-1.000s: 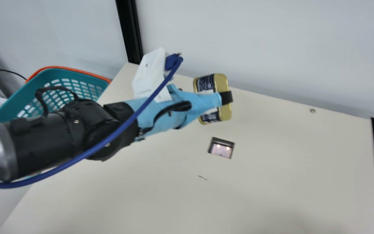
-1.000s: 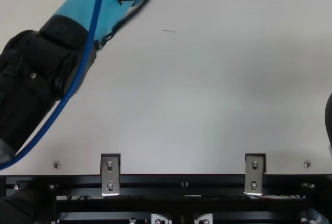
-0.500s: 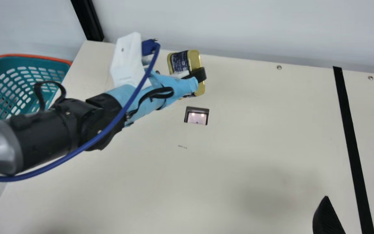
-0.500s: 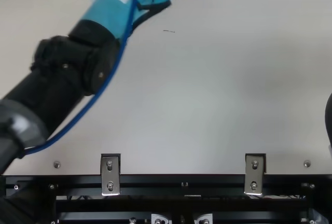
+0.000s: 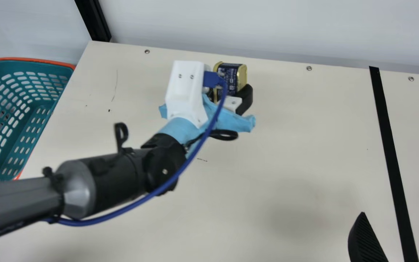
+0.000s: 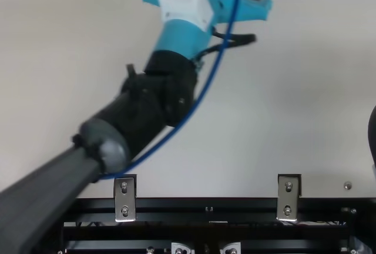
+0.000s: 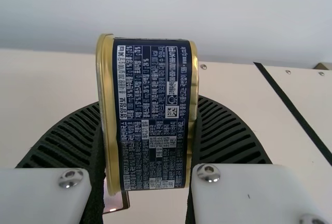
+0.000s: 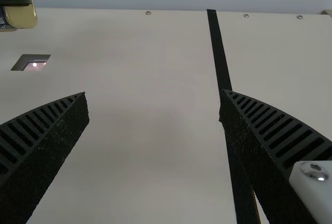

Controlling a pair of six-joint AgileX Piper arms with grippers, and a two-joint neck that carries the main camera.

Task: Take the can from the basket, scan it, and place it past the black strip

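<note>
In the main view my left gripper (image 5: 231,95) is shut on the can (image 5: 230,74), gold-rimmed with a dark blue label, held above the table near its back edge. The left wrist view shows the can (image 7: 152,115) squeezed between both ribbed fingers of the left gripper (image 7: 148,146), its printed side facing the camera. My right gripper (image 5: 398,236) stands open at the main view's lower right, around the near part of the black strip (image 5: 387,142). In the right wrist view nothing is between the fingers of the right gripper (image 8: 154,105). The scanner window (image 8: 34,64) is set in the table.
The teal basket (image 5: 31,120) with an orange one around it stands at the table's left. A blue hose (image 5: 151,193) hangs along my left arm. A pale wall (image 5: 249,29) rises behind the cream table (image 5: 286,153).
My left arm has swung rightward with the can and its wrist has turned, and the arm now covers the scanner window in the main view. The camera has also turned. The right gripper keeps still lately.
</note>
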